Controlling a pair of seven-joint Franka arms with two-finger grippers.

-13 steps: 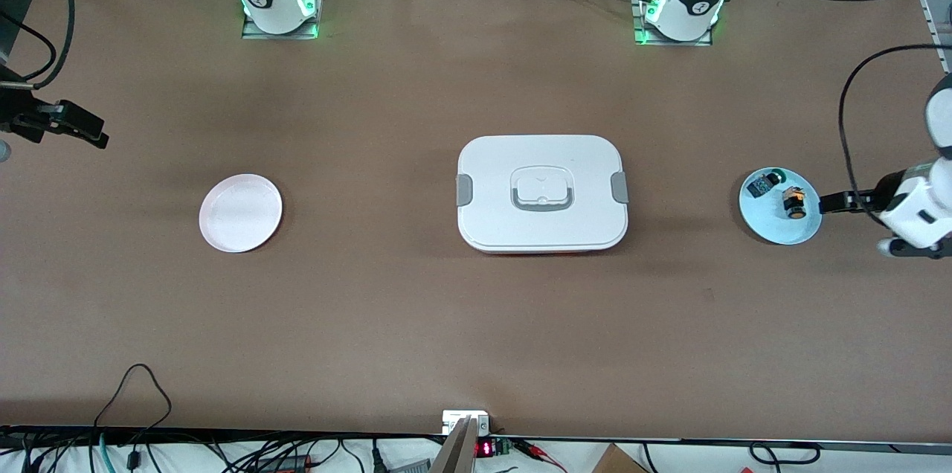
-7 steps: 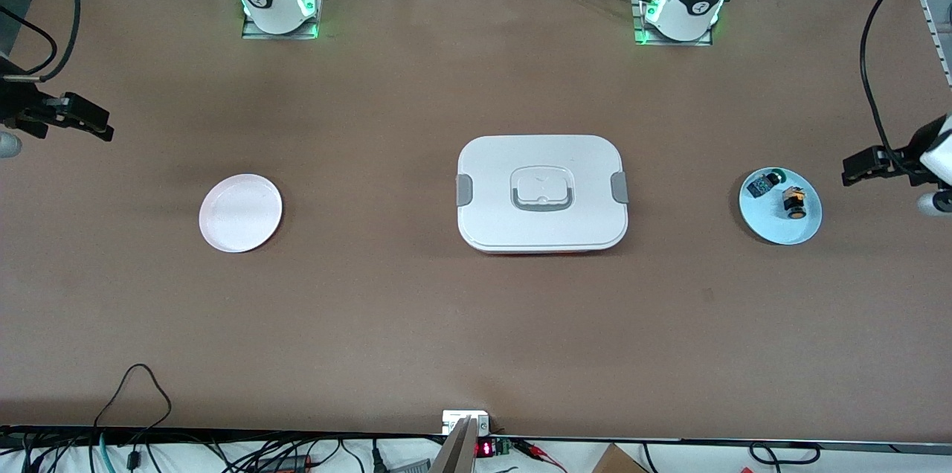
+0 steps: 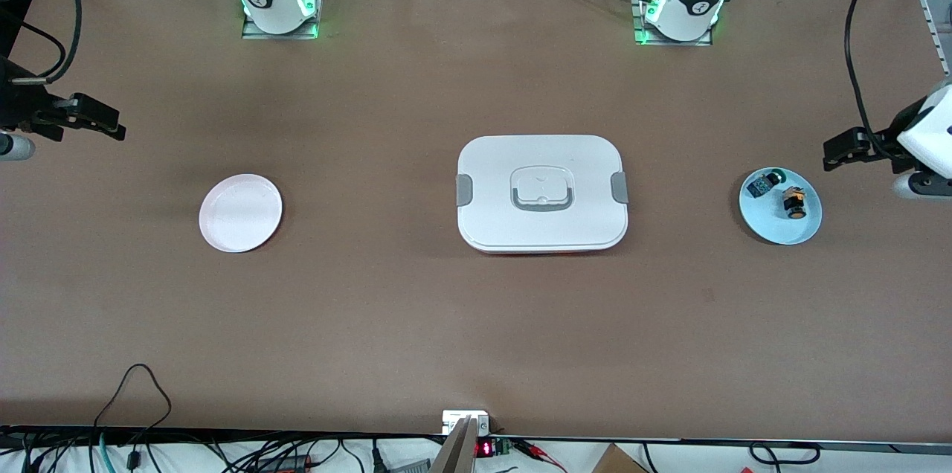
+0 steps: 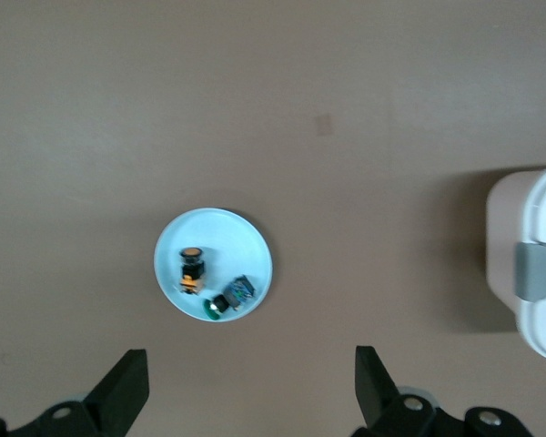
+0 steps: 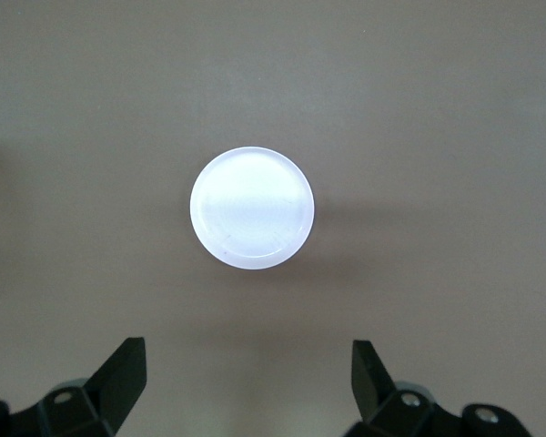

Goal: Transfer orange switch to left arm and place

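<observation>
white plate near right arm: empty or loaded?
Empty. The white plate shows only a bare surface in the right wrist view; the front view agrees.

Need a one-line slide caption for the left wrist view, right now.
Open left claw above the table, looking down on the blue plate holding the orange switch; box at frame edge.

Smooth white plastic box (image 3: 541, 192) on a matt brown table (image 3: 372, 309).

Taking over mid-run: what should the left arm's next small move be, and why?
Probably bring the left claw up and away from the blue plate and the orange switch. The switch lies already placed on that plate beside the green-knob component; the claw is open and empty, up over the table just off the plate. The right claw waits open over the white plate.
</observation>
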